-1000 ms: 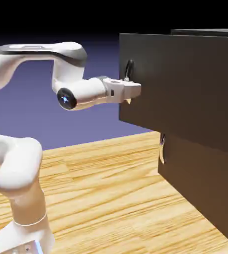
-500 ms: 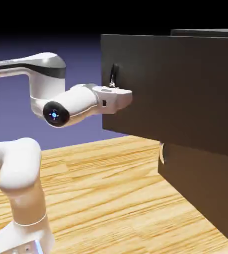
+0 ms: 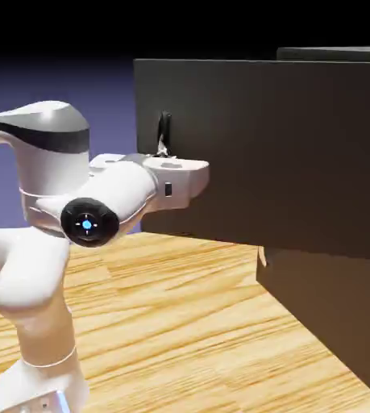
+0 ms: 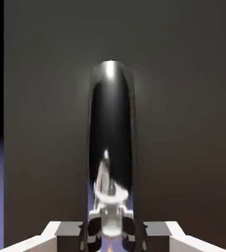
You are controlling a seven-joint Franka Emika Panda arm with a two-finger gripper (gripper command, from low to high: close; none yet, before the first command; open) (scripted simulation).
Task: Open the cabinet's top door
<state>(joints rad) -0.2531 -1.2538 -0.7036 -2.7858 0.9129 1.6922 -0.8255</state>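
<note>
Matt dark top door point(image 3: 284, 145), glossy, seemingly metal handle point(image 4: 111, 128)

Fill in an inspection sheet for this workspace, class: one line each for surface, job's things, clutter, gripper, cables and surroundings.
Surface: wooden table, bare where it shows.
Job's things: cabinet at the exterior view's right; its top door juts well out past the lower panel, toward the arm. A dark curved handle sits near the door's leading edge.
Clutter: nothing seen.
Gripper: gripper shut on the handle; the hand view shows the handle large, between the fingertips.
Cables: nothing seen.
Surroundings: plain blue-violet backdrop, dark at the top.
</note>
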